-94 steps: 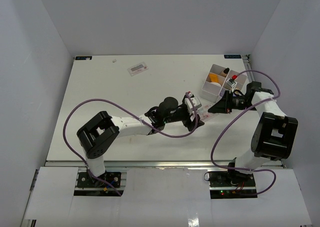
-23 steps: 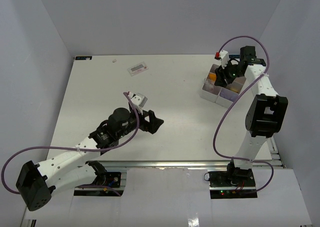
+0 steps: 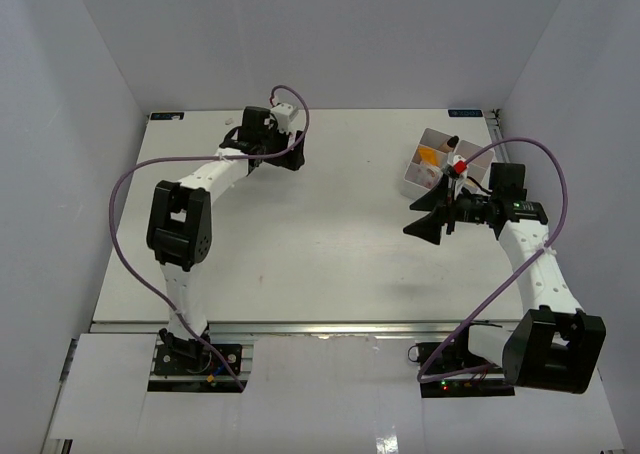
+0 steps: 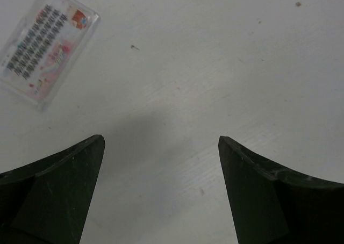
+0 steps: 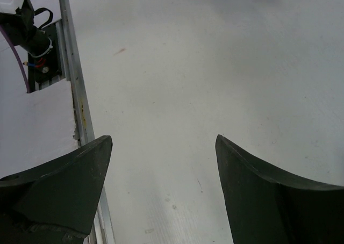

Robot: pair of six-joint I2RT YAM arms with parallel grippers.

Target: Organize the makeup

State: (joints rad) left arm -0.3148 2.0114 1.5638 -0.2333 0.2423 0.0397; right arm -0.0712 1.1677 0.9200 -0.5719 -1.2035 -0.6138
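Note:
A flat clear packet (image 4: 45,48) with pink and red print lies on the white table, ahead and to the left of my left gripper (image 4: 161,139). That gripper is open and empty, low over the table. In the top view the left gripper (image 3: 286,158) is at the far edge and its wrist hides the packet. The white tray (image 3: 410,184) at the back right holds makeup, with an orange piece (image 3: 428,155) showing. My right gripper (image 3: 424,224) hangs open and empty just in front of the tray, and only bare table lies between the right gripper (image 5: 164,137) fingers.
The grey walls close in the table at the back and both sides. In the right wrist view the table's metal front rail (image 5: 75,93) and an arm base with cables (image 5: 32,34) lie to the left.

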